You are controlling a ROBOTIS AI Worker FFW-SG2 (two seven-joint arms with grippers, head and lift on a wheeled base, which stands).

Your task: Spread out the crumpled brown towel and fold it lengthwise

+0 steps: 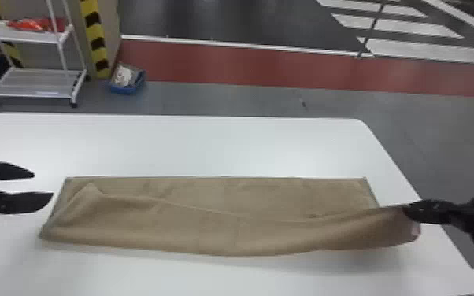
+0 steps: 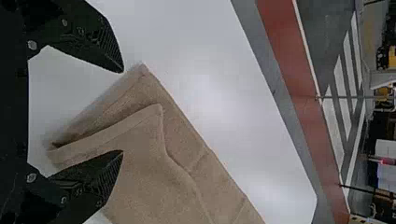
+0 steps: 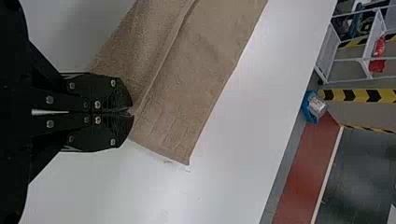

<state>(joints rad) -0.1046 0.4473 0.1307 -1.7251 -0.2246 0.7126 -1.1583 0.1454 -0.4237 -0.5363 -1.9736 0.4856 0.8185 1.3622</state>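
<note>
Right gripper has its fingers closed together, pinching the upper layer of the brown towel at its right end. From those fingers, the partly doubled towel stretches across the white surface towards the left gripper, whose spread fingers hold nothing. Just beside them, the upper layer rises into a small peak over the lower layer.

Towel on tbl, L gripper near L end, R gripper at R.
</note>
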